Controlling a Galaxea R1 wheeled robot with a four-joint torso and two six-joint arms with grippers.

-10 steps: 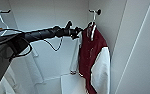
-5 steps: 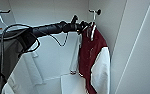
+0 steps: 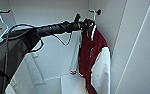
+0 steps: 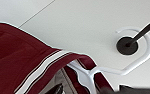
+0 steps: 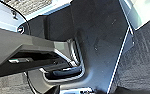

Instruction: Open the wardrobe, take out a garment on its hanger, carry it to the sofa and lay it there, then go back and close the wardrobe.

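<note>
The wardrobe (image 3: 136,50) stands open with its white inside showing. At its right side hangs the garment (image 3: 91,55), a dark red jacket with white sleeves. It is on the white hanger (image 3: 93,15), whose hook goes over a dark peg (image 4: 143,30). My left arm reaches in from the left, and my left gripper (image 3: 87,25) is at the hanger's neck, just above the collar. In the left wrist view the dark fingers (image 4: 56,88) stand apart on either side of the hanger's neck (image 4: 87,77), so the gripper is open. The red collar with white stripes (image 4: 41,70) lies close below.
Another white hanger (image 3: 2,21) hangs on a peg at the wardrobe's left, with white cloth (image 3: 12,87) below it. A white shelf (image 3: 68,83) sits low in the wardrobe. The right wrist view shows the robot's dark base (image 5: 98,45) and grey carpet (image 5: 141,62).
My left arm has reached further right and slightly up, bringing the gripper to the hanger's neck. The jacket hangs where it did.
</note>
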